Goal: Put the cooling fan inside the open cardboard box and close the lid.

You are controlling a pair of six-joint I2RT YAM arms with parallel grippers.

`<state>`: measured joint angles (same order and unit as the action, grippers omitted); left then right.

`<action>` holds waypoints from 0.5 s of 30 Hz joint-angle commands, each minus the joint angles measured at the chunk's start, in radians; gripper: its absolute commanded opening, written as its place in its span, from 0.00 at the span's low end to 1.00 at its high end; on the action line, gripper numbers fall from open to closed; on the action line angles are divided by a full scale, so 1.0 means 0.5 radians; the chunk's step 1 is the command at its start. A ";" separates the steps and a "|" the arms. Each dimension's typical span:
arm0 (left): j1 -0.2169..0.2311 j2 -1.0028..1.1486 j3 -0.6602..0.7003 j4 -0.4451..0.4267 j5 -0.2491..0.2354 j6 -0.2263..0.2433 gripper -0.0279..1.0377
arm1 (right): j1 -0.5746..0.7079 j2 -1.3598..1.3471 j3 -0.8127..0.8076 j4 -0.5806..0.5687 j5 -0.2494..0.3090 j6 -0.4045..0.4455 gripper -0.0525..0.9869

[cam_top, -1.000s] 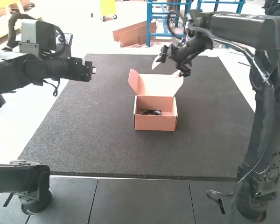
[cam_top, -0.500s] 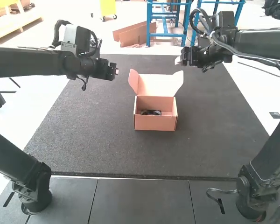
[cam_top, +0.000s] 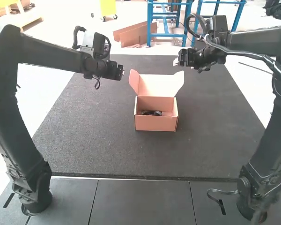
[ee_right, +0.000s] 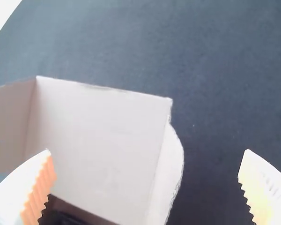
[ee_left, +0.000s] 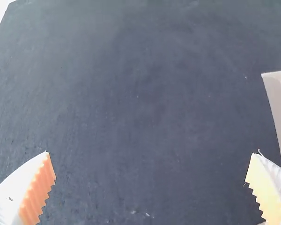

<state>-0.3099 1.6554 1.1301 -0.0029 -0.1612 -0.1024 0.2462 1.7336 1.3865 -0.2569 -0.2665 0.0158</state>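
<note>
A small pink cardboard box (cam_top: 156,119) stands in the middle of the dark mat, its lid (cam_top: 156,84) upright at the far side. Inside lies the black cooling fan (cam_top: 152,113). My left gripper (cam_top: 123,74) hovers just left of the lid's left flap; in the left wrist view its fingers (ee_left: 35,187) stand wide open over bare mat, with the lid's edge (ee_left: 278,112) beside one finger. Above the lid's right corner hangs my right gripper (cam_top: 180,59). It is open, and its fingers (ee_right: 35,187) straddle the lid (ee_right: 98,150) from above, with a dark bit of fan (ee_right: 61,216) below.
The dark mat (cam_top: 84,136) spreads wide around the box, with free room in front and to both sides. Both arms cross above the mat's far half.
My left gripper has swung right, from the mat's left edge up to the lid's left flap. The right gripper has turned level and settled above the lid's right corner.
</note>
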 commanded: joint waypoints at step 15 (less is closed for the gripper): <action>-0.089 0.245 0.280 0.058 0.255 -0.074 0.93 | -0.020 0.266 0.363 -0.244 -0.213 0.060 0.72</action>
<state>-0.3283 1.7733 1.2358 0.0166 -0.0994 -0.1207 0.2455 1.8606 1.5333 -0.3798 -0.3485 0.0418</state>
